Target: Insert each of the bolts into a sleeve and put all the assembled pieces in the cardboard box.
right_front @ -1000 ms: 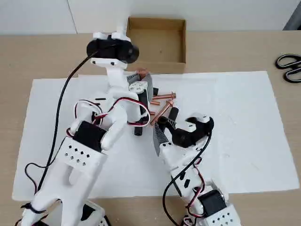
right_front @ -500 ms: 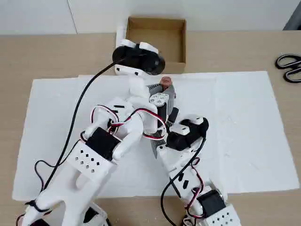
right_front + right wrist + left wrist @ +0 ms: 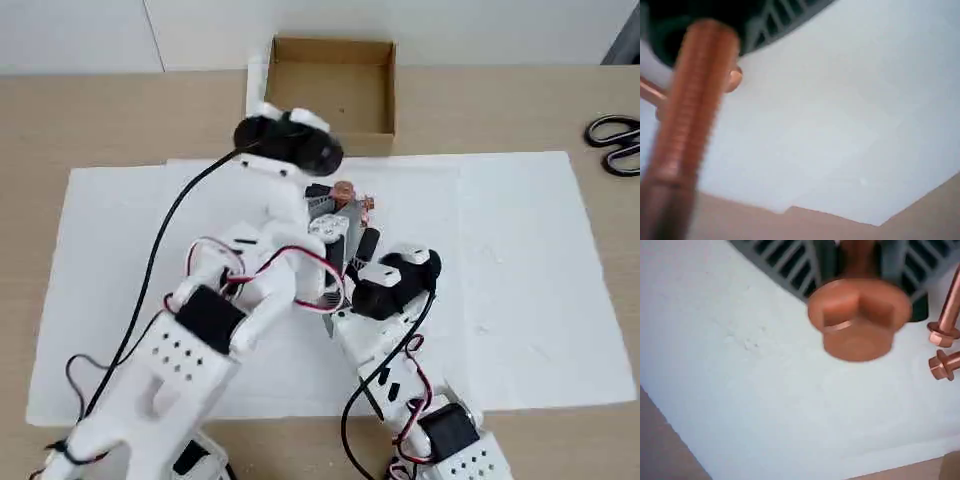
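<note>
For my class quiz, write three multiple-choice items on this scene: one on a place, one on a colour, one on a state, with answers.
1. Where is the cardboard box? A: on the bare table, beyond the white sheet. B: in the sheet's middle. C: in a gripper.
2. What colour is the bolt in the left gripper? A: black. B: silver. C: copper.
3. How is the left gripper? A: open. B: shut on the bolt. C: shut on nothing.
Answers: A, it stands on wood past the sheet's edge; C, its head is copper; B, the jaws clamp its shank.
</note>
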